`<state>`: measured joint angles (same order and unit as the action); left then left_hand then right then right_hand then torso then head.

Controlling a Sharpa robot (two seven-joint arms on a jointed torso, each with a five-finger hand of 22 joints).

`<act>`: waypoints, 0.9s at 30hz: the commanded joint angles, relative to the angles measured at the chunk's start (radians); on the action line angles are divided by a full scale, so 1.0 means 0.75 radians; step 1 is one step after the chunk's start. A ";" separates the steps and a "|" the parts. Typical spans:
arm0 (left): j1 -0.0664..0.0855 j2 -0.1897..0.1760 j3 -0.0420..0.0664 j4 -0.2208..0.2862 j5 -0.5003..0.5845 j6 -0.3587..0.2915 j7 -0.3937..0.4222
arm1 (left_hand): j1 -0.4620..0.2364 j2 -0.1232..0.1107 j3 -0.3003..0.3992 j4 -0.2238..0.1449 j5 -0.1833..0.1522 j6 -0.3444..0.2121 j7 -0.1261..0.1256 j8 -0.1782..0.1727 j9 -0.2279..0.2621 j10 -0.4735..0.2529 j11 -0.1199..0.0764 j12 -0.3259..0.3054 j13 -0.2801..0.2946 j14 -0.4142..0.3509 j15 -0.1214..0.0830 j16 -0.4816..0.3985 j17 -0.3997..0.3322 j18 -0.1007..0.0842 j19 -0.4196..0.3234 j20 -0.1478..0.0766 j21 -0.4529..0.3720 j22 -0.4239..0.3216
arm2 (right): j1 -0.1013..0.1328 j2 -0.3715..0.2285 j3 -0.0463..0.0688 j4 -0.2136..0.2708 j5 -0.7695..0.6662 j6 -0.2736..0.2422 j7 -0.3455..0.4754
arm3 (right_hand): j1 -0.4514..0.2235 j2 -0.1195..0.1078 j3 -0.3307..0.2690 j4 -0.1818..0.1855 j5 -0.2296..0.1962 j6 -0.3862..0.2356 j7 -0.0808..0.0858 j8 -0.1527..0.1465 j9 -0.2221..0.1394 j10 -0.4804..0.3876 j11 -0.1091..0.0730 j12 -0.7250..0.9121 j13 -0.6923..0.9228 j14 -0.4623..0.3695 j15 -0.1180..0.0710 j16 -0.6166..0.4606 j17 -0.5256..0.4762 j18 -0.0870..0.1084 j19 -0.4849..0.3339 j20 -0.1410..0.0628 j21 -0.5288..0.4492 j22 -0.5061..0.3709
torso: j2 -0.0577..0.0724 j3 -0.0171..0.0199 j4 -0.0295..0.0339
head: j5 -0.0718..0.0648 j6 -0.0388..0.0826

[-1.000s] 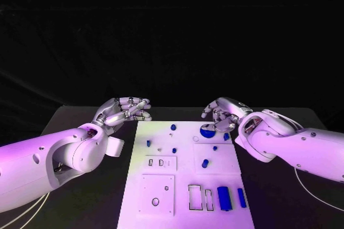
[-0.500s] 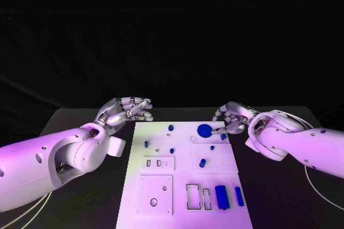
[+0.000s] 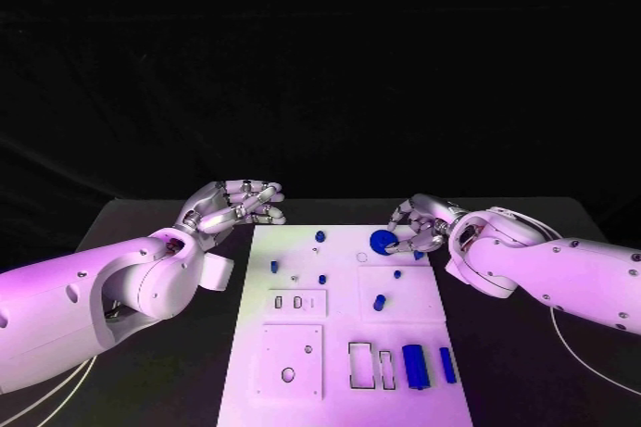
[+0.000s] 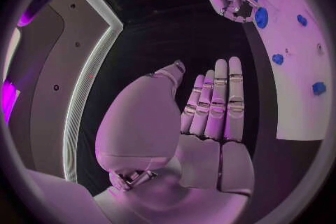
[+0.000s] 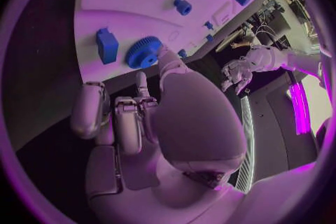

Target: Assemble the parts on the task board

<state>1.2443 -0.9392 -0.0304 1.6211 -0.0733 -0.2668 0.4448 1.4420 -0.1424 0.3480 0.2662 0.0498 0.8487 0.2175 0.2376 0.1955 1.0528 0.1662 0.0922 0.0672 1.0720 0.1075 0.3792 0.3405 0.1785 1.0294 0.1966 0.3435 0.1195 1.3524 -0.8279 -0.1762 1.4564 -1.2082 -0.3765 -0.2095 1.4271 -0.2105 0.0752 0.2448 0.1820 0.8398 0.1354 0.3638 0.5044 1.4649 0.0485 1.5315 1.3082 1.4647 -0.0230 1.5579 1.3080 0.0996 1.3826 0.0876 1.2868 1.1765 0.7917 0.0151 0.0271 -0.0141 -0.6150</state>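
Head view, nearest edge first: on the black table (image 3: 521, 390), a flat white task board (image 3: 350, 399), long and rectangular, matte, running from near to far. At its near right, two long blue blocks (image 3: 416, 367) lying side by side, smooth and straight-edged, just right of two narrow rectangular cut-outs (image 3: 362, 367). To the near left, a square inset plate (image 3: 292, 360) with a small oval hole. Further on, a smaller inset with slim slots (image 3: 296, 303), and short rounded blue pegs (image 3: 380, 303) scattered toward the far end.

Beyond mid-board, at the far right: right hand (image 3: 417, 225) reaching in from the right on a glossy white arm, palm low over the board's edge, silver fingers curled in. Right beside the fingertips, a round blue gear (image 3: 383, 243) with fine teeth round the rim, resting on the board's far right part. In the right wrist view, thumb tip against the gear's toothed rim (image 5: 143, 51), other fingers bent clear of it; cannot tell whether truly pinched or only touched.

Far left, just off the board's far left corner: left hand (image 3: 241, 205) raised above the table, holding nothing. In the left wrist view, fingers (image 4: 218, 101) stretched straight and close together, thumb set apart, segmented metal surfaces, palm bare.
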 commanded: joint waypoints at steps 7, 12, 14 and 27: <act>0.001 -0.001 0.001 0.006 0.003 0.025 0.010 | 0.007 -0.007 0.003 -0.006 0.000 -0.005 0.026 -0.008 -0.002 -0.005 0.007 -0.009 0.000 -0.009 0.001 -0.005 0.002 0.004 -0.003 0.007 -0.007 -0.001 | -0.003 0.021 0.000 -0.011 -0.031 0.013 -0.024 | 0.021 0.002 0.004 0.014 0.006 -0.012 0.002 0.009 0.000 0.114 0.007 0.014 0.311 0.136 0.008 0.011 0.324 -0.022 0.013 -0.001 0.015 0.010 | -0.001 0.0005 -0.0002 | 0.001 -0.007; 0.001 -0.002 0.001 0.007 0.003 0.025 0.010 | 0.007 -0.007 0.003 -0.006 0.000 -0.005 0.026 -0.008 -0.002 -0.005 0.007 -0.009 0.000 -0.009 0.001 -0.005 0.002 0.004 -0.003 0.007 -0.007 -0.001 | -0.003 0.037 0.000 -0.024 -0.044 0.021 -0.034 | 0.027 0.004 0.005 0.016 0.006 -0.013 0.002 0.010 0.000 0.114 0.007 0.015 0.311 0.137 0.008 0.011 0.327 -0.022 0.013 0.000 0.016 0.012 | -0.001 0.0003 -0.0005 | 0.001 -0.008; 0.001 -0.003 0.001 0.007 0.003 0.025 0.010 | 0.007 -0.007 0.003 -0.006 0.000 -0.005 0.026 -0.008 -0.002 -0.005 0.007 -0.009 0.000 -0.009 0.001 -0.005 0.002 0.004 -0.003 0.007 -0.007 -0.001 | -0.004 0.041 0.000 -0.029 -0.047 0.022 -0.038 | 0.029 0.005 0.006 0.017 0.006 -0.014 0.002 0.010 -0.001 0.114 0.008 0.014 0.311 0.137 0.009 0.011 0.326 -0.022 0.013 0.000 0.016 0.012 | -0.001 0.0002 0.0009 | 0.001 -0.009; 0.001 -0.006 0.001 0.009 0.003 0.026 0.007 | 0.006 -0.006 0.003 -0.006 0.000 -0.005 0.027 -0.009 -0.002 -0.004 0.008 -0.012 0.000 -0.013 0.002 -0.008 0.005 0.003 -0.005 0.008 -0.009 -0.003 | -0.009 0.069 -0.001 -0.058 -0.053 0.049 -0.049 | 0.041 0.011 0.012 0.021 0.006 -0.014 0.003 0.012 -0.002 0.115 0.008 0.015 0.312 0.137 0.009 0.011 0.327 -0.022 0.014 0.001 0.017 0.014 | 0.000 0.0009 0.0002 | 0.004 -0.015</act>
<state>1.2444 -0.9446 -0.0305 1.6244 -0.0733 -0.2653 0.4440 1.4420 -0.1424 0.3479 0.2663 0.0498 0.8488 0.2175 0.2376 0.1956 1.0528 0.1662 0.0871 0.0672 1.0683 0.1112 0.3793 0.3433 0.1784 1.0294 0.1965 0.3435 0.1181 1.3464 -0.7776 -0.1768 1.4142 -1.2315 -0.3645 -0.2377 1.4477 -0.2052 0.0849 0.2544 0.1820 0.8368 0.1385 0.3676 0.5040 1.4649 0.0485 1.5364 1.3079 1.4648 -0.0231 1.5616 1.3076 0.0997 1.3897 0.0876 1.2952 1.1862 0.7912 0.0157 0.0268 -0.0114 -0.6255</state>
